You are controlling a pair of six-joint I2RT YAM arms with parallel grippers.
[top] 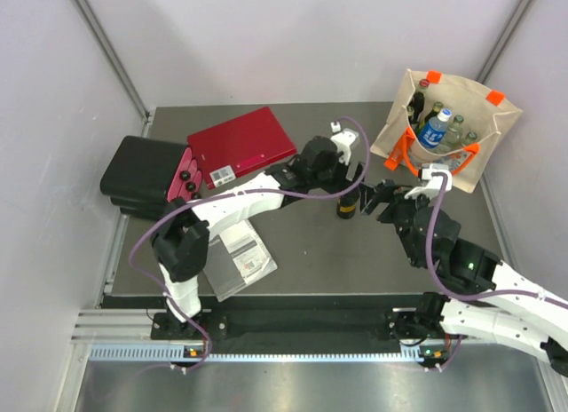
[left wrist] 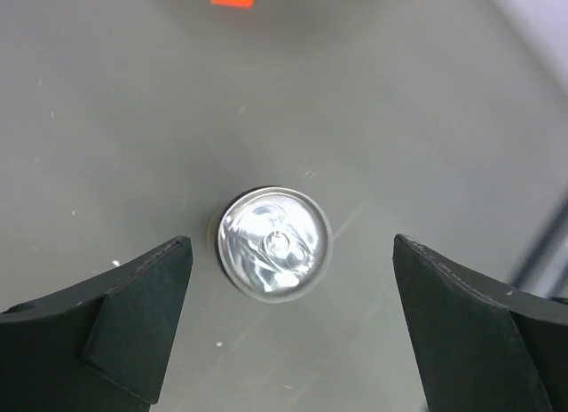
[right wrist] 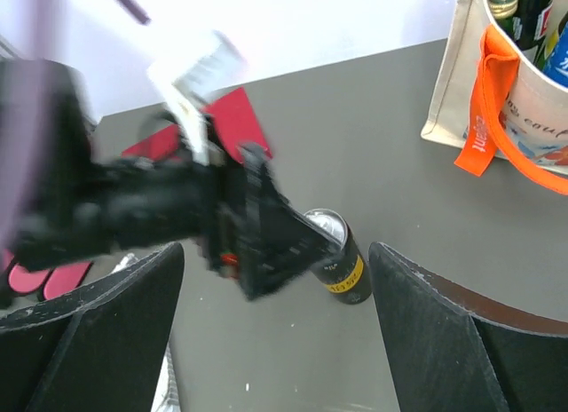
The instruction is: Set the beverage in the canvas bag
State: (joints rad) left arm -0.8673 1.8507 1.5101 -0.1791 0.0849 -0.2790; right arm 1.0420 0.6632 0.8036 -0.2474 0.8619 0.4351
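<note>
Standing upright, black can [right wrist: 337,254] shows yellow band [right wrist: 346,276], perhaps lettered.

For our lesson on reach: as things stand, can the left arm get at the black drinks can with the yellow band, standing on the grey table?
Probably yes. The left gripper hangs open right above the upright black can, its jaws spread to either side of the silver top. Nothing lies between them.
</note>
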